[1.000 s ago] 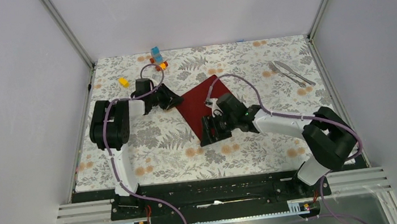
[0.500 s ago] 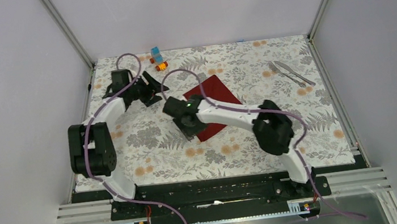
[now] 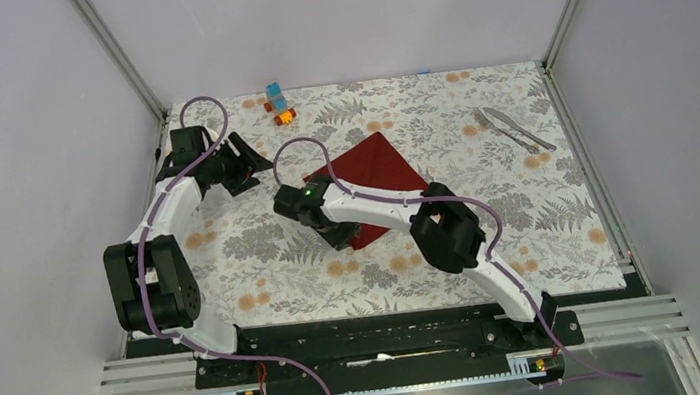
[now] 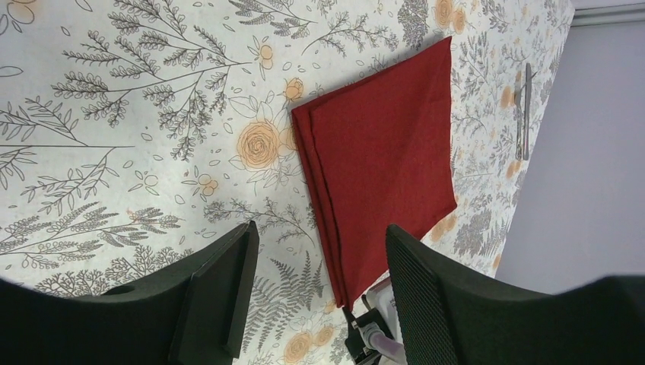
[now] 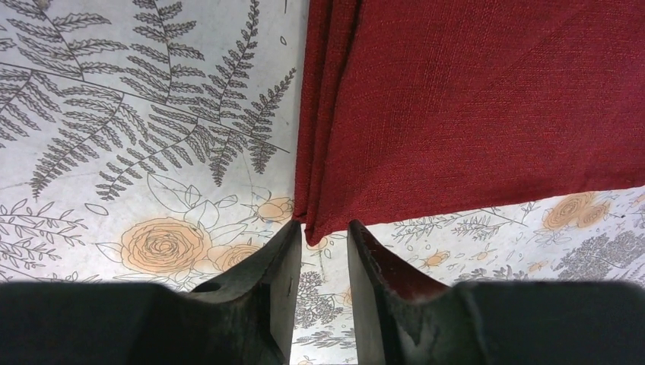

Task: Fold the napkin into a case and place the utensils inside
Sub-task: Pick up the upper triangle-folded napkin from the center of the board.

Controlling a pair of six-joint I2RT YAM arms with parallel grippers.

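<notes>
The dark red napkin (image 3: 379, 176) lies folded flat as a rectangle on the flowered tablecloth, its layered edges showing in the left wrist view (image 4: 384, 160). My right gripper (image 3: 338, 234) is low at its near corner. In the right wrist view the jaws (image 5: 323, 228) stand a narrow gap apart, and the corner of the napkin (image 5: 471, 99) pokes between the tips, unpinched. My left gripper (image 3: 246, 165) hangs open and empty to the left of the cloth (image 4: 319, 232). The utensils, a silver fork and knife (image 3: 511, 128), lie side by side at the far right (image 4: 525, 110).
Small blue and orange toy blocks (image 3: 279, 103) sit at the table's far edge. Metal frame posts and grey walls bound the table (image 3: 265, 278) on three sides. The right arm's cable loops above the cloth's left part.
The left gripper opened, let go of the napkin's left corner and drew back to the far left. The right arm turned and came down at the near corner, and its jaws narrowed.
</notes>
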